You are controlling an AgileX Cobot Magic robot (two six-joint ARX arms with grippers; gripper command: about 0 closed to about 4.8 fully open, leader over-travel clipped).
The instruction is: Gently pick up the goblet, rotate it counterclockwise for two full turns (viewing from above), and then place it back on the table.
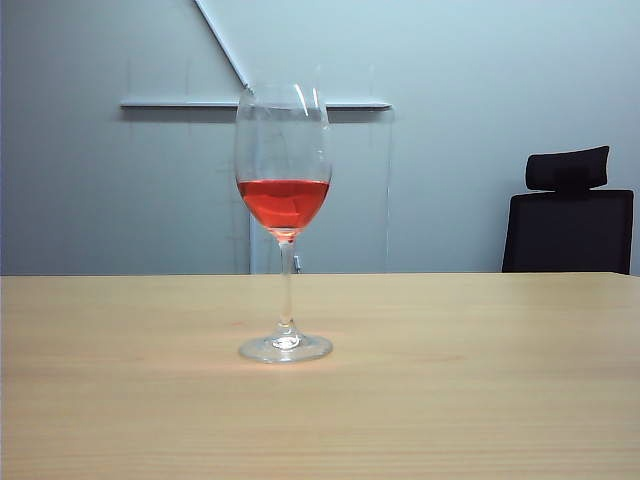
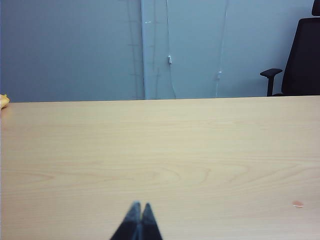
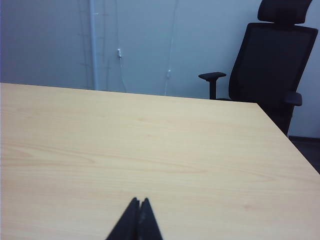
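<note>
The goblet (image 1: 285,220) stands upright on the table (image 1: 480,400), a clear wine glass with red-orange liquid in its bowl, alone in the exterior view with no arm near it. Neither wrist view shows the goblet. My left gripper (image 2: 139,205) is shut, its two dark fingertips pressed together over bare tabletop with nothing between them. The right gripper (image 3: 139,200) is likewise shut and empty above the wood-grain surface.
A black office chair (image 1: 568,215) stands behind the table's far right edge, and also shows as the chair (image 3: 272,65) past the table's corner. A small yellow object (image 2: 3,101) sits at the table's far edge. A small reddish spot (image 2: 298,204) marks the tabletop.
</note>
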